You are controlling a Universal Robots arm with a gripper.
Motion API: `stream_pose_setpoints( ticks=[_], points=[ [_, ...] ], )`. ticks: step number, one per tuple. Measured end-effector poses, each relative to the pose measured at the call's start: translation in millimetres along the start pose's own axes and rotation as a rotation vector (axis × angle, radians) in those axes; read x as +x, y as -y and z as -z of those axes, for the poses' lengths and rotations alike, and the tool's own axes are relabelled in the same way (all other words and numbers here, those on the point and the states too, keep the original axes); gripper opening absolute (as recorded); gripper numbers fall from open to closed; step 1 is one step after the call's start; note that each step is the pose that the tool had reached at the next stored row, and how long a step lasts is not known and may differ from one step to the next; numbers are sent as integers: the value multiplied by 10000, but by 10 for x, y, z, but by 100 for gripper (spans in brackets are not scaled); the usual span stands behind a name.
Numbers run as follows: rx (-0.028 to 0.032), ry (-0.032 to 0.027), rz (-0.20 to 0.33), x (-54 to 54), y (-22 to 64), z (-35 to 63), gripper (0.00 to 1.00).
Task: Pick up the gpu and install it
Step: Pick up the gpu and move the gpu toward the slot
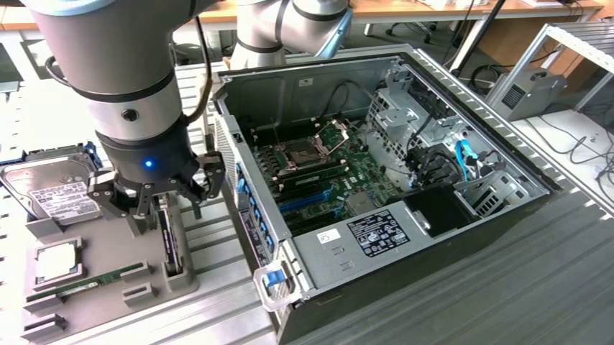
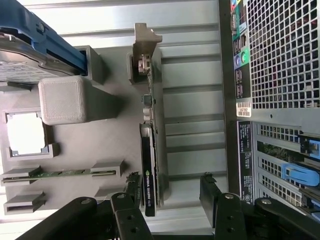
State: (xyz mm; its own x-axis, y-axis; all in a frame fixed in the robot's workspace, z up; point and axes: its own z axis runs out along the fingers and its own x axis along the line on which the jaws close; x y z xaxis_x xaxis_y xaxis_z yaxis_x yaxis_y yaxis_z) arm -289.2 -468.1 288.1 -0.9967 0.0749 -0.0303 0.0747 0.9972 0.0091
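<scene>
gpu (image 1: 171, 244) on edge in grey tray (image 1: 101, 244) | end effector (image 1: 165, 210) spread over it | slatted metal table (image 1: 518, 295) | wooden desks (image 1: 432, 10) behind

The arm (image 1: 115, 57) is a thick silver-grey tube with a dark band at the joint and 1 small round socket on its wrist. A black cable (image 1: 200, 65) runs down its side. The gripper (image 1: 168, 215) is black, with 1 blue light (image 1: 147, 163) on its body and 2 linked fingers (image 2: 207, 186) with silver pivot pins.
</scene>
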Motion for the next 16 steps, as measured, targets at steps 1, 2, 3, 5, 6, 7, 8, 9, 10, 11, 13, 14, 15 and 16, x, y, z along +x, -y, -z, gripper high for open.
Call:
stream_pose_setpoints(
  ticks=[1, 2, 3, 5, 6, 7, 8, 9, 10, 11, 13, 14, 15, 16],
  points=[
    [1, 0, 0, 3, 0, -3, 60],
    [2, -1, 0, 7, 1, -7, 60],
    [2, -1, 0, 13, 0, -12, 60],
    [1, -1, 0, 22, 0, -23, 60],
    [1, 0, 1, 24, 0, -28, 60],
    [1, 0, 0, 28, -1, -33, 60],
    [0, 1, -1, 32, -3, -39, 60],
    [0, 1, -2, 36, -4, -44, 60],
    [1, -1, 0, 42, -7, -50, 60],
    [1, -1, -1, 50, -11, -61, 60],
    [3, -2, 0, 58, -22, -75, 60],
    [2, -1, 0, 60, -29, -80, 60],
    [3, -1, 0, 63, -39, -86, 60],
    [2, -1, 0, 65, -49, -91, 60]
  ],
)
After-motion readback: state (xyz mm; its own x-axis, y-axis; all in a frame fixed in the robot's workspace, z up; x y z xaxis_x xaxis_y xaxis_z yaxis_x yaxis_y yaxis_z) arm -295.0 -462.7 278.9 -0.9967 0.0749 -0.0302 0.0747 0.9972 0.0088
